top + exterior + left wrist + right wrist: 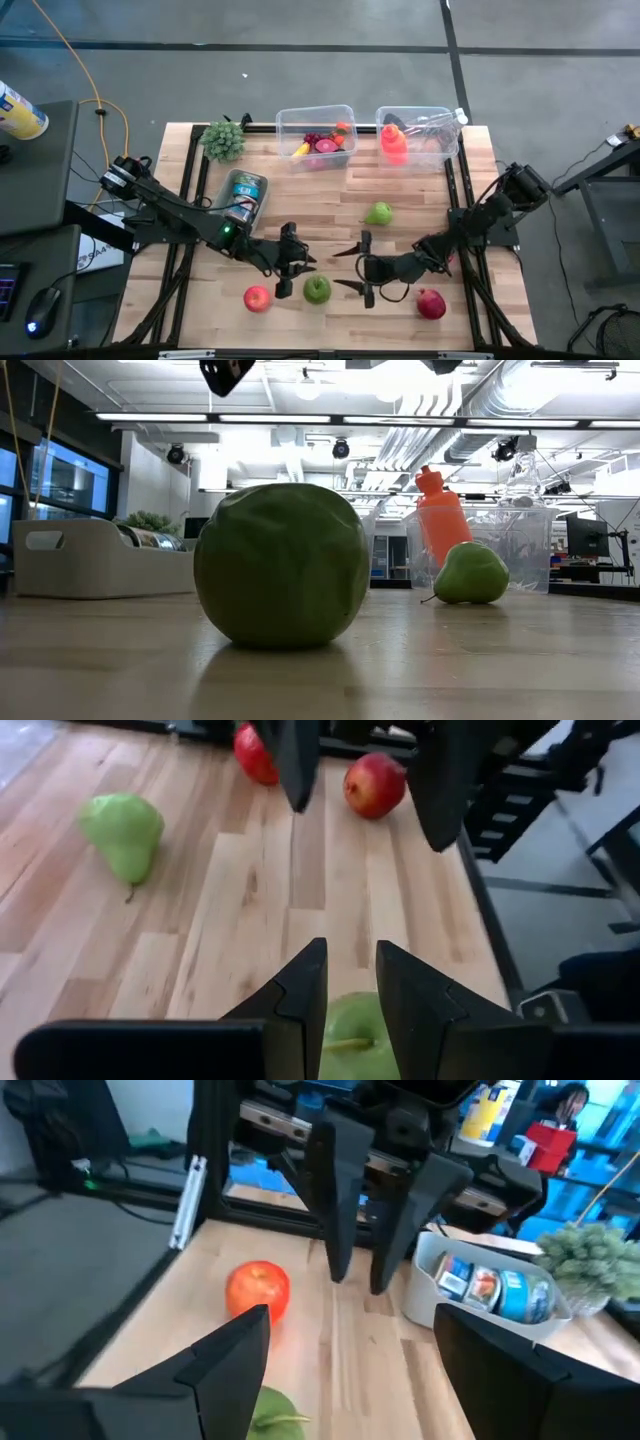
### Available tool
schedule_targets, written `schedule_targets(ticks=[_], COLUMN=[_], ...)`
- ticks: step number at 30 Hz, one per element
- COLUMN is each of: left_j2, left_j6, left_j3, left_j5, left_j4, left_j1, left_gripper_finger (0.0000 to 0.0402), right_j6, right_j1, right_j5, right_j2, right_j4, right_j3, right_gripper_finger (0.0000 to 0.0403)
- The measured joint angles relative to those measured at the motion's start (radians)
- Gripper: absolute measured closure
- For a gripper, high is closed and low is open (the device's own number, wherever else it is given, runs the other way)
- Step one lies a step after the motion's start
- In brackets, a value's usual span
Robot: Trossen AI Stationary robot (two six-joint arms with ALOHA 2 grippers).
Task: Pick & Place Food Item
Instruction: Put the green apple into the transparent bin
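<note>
Green apple sits on your tabletop near the front edge, between both arms. Left gripper hangs just beside and above it, fingers narrowly parted, nothing held. Right gripper faces it from the other side, fingers spread wide, empty. Red apple lies nearby; green pear farther back.

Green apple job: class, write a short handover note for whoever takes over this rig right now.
Left gripper: narrowly open, empty, just left of the green apple.
Right gripper: open wide, empty, on the apple's right.
Red apple, pear and pomegranate lie loose on the table.
Done: both arms at the apple.
Left: grasp it, carry it, place it.
</note>
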Motion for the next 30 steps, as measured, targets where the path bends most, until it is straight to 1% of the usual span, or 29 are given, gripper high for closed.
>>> schedule_targets(ticks=[4, 9, 11, 14, 17, 23, 26, 30], left_j2=[0.000, 0.000, 0.000, 0.000, 0.000, 0.009, 0.008, 0.008], left_j6=[0.000, -0.008, -0.011, 0.026, 0.028, 0.025, 0.024, 0.023], left_j3=[0.000, 0.000, 0.000, 0.000, 0.000, -0.002, -0.002, -0.002], left_j5=[0.001, 0.002, 0.002, 0.002, 0.001, 0.000, 0.000, 0.000], left_j4=[-0.041, -0.051, -0.045, -0.033, -0.029, -0.026, -0.022, -0.022], left_j1=[0.004, 0.004, 0.004, 0.011, 0.013, 0.012, 0.012, 0.012], left_gripper_finger=[0.0319, 0.0319, 0.0319, 0.0319, 0.0319, 0.0319, 0.0319, 0.0319], right_j6=[-0.005, -0.018, -0.037, -0.044, 0.002, 0.059, 0.088, 0.177], right_j1=[-0.022, -0.034, -0.034, -0.033, -0.034, -0.045, -0.045, -0.036], right_j5=[-0.002, -0.074, -0.073, -0.062, -0.067, -0.141, -0.144, -0.145], right_j2=[0.000, 0.000, 0.000, 0.000, 0.000, 0.000, 0.000, 0.000], right_j4=[0.002, -0.060, -0.072, -0.071, -0.087, -0.133, -0.150, -0.193], right_j3=[0.000, 0.000, -0.001, 0.000, 0.000, -0.001, 0.000, -0.001], right_gripper_finger=[0.0130, 0.0130, 0.0130, 0.0130, 0.0130, 0.0127, 0.0105, 0.0048])
